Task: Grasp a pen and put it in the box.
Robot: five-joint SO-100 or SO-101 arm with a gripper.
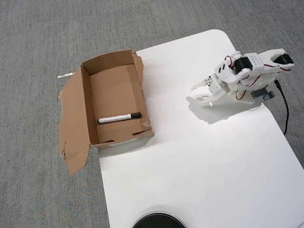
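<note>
The pen [118,117], a slim white marker with a black cap at its right end, lies flat on the floor of the box [85,107], near the box's lower wall in the overhead view. The brown cardboard box sits at the table's left edge with a wide flap spread flat to its left. My gripper [194,93] is far to the right of the box, folded back near the arm's base, fingers apart and empty.
The white table [199,161] runs from the box to the right and lower edges of the overhead view. A black cable [285,109] trails from the arm's base. A dark round object [159,221] sits at the bottom edge. Grey carpet surrounds the table.
</note>
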